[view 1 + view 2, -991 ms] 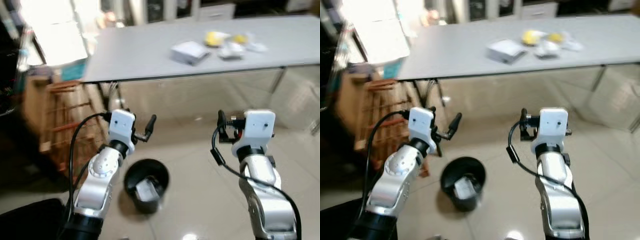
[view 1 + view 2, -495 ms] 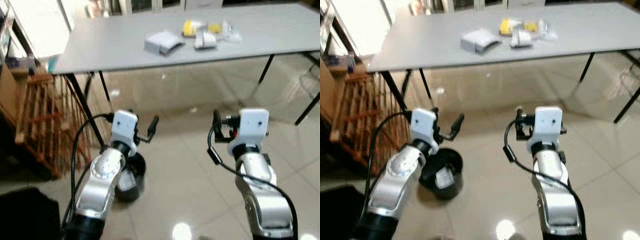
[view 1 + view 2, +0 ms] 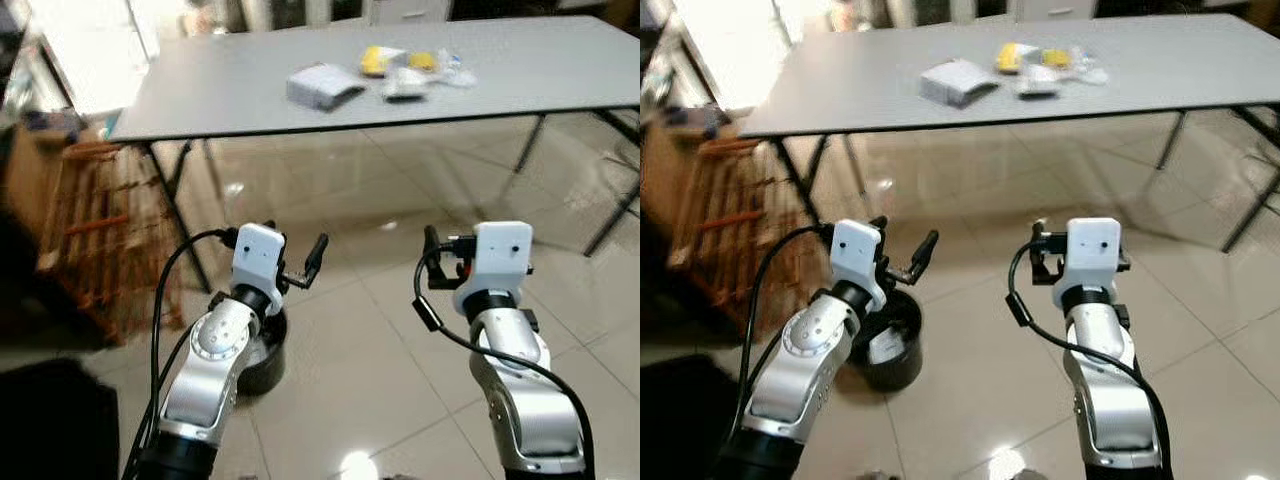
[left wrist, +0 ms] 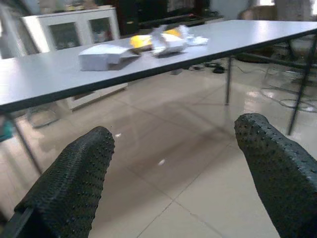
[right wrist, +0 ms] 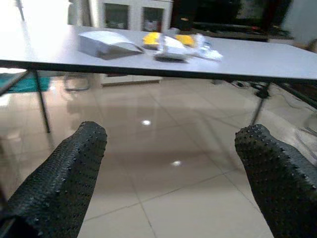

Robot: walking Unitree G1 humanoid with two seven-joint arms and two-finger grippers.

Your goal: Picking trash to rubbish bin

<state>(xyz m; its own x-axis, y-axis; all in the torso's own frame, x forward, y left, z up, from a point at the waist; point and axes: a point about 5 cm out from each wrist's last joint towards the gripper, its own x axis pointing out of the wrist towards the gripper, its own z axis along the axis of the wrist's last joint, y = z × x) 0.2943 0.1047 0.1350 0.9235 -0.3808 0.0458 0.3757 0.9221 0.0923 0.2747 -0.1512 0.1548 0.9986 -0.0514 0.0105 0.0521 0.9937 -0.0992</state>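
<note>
Grey table [image 3: 250, 95], glossy tiled floor [image 3: 380, 380], wooden rack [image 3: 95, 230]

Glossy floor tiles [image 3: 400, 340] throw back the light. The grey table [image 3: 250, 85] top looks smooth and matt. Gripper fingers [image 4: 74, 183] show a rough, dotted black rubbery skin. The arms [image 3: 215, 360] gleam silver metal; the slatted rack [image 3: 95, 230] looks wooden.

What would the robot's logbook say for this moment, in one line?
left gripper open, empty | right gripper open, empty | trash on table | bin on floor
</note>
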